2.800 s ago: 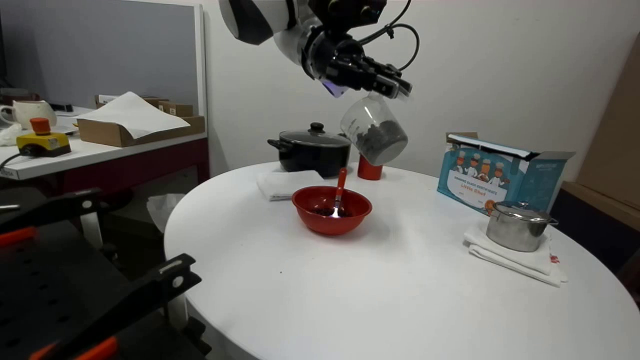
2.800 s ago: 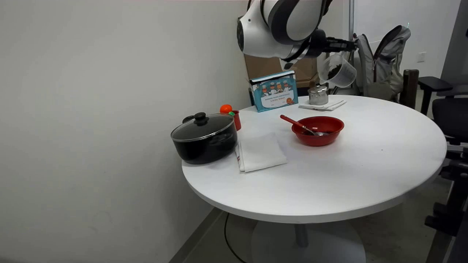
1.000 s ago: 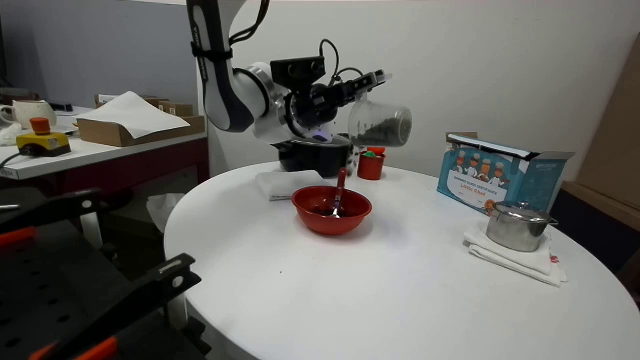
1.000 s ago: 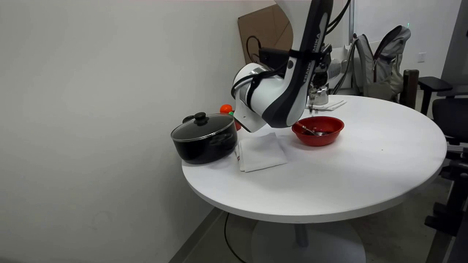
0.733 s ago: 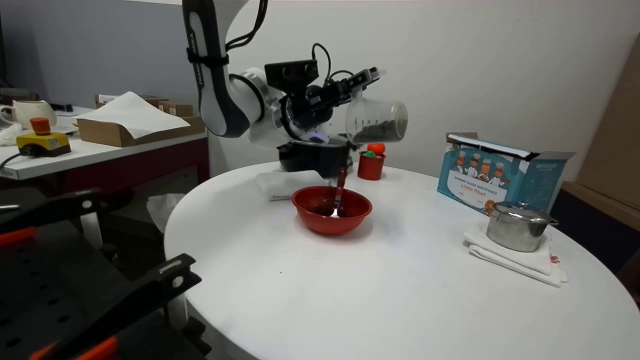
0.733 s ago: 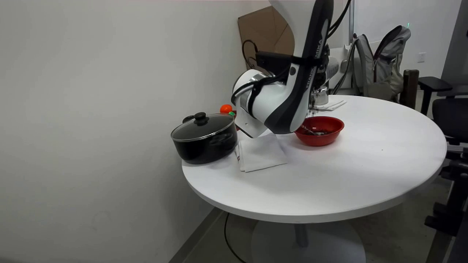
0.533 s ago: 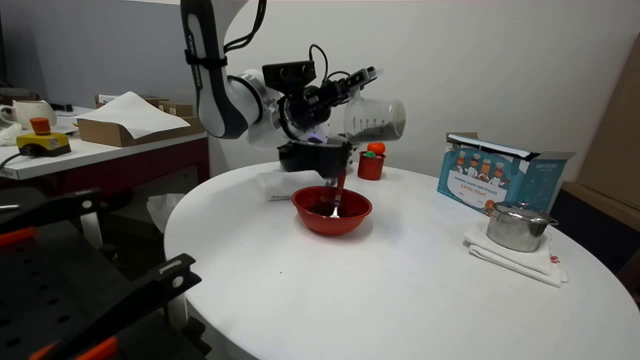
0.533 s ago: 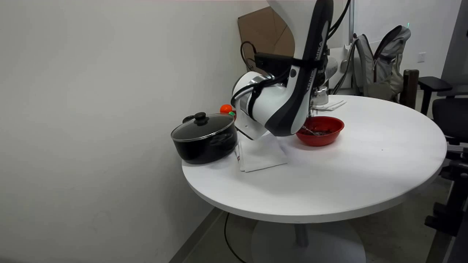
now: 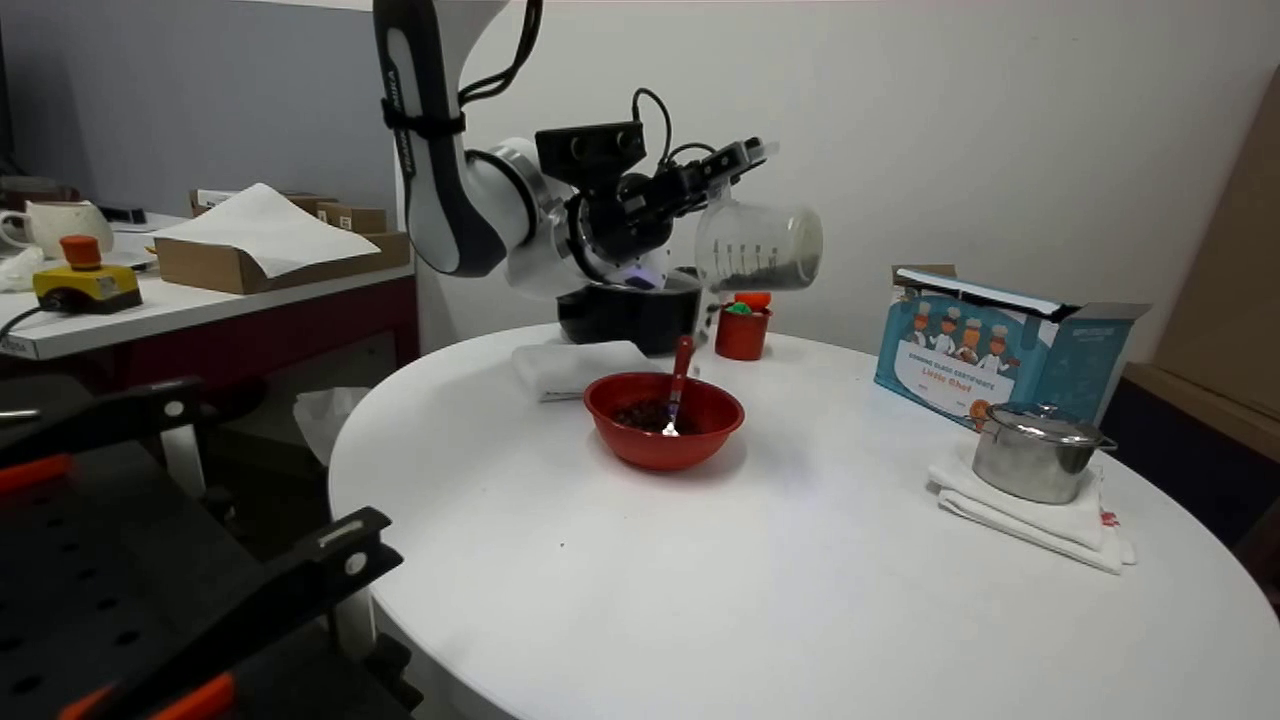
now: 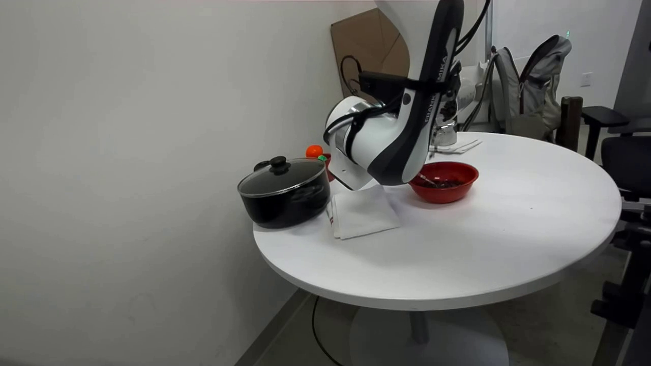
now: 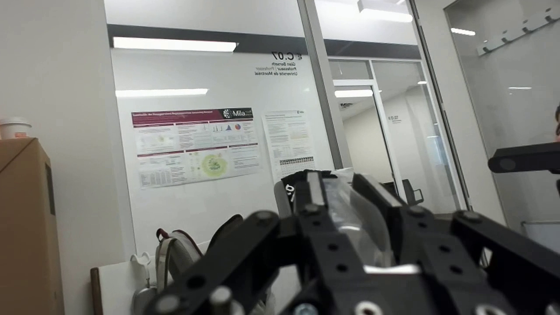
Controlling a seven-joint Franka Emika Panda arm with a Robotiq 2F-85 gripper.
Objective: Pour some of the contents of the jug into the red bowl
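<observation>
The clear jug [image 9: 757, 250] lies tipped on its side in the air, its mouth toward the arm. Dark contents lie along its lower wall, and dark bits fall from its mouth toward the red bowl. My gripper [image 9: 742, 158] is shut on the jug's upper part. In the wrist view clear plastic [image 11: 358, 218] shows between the fingers [image 11: 334, 181]. The red bowl [image 9: 663, 445] stands on the table below, with dark bits and a red-handled utensil [image 9: 680, 375] in it. It also shows in an exterior view [image 10: 443, 195], where the arm hides the gripper and most of the jug.
A black lidded pot [image 10: 287, 206], a red cup [image 9: 740, 335] and a folded white cloth [image 10: 363, 213] stand near the bowl. A blue box [image 9: 955, 350] and a metal pot [image 9: 1035, 460] on cloths are farther along the round white table [image 9: 800, 600].
The arm came lower and the jug tipped from slanted to on its side. Bits began falling, and the bowl holds more dark contents. In the last half second the gripper shifted slightly to the right in the exterior views.
</observation>
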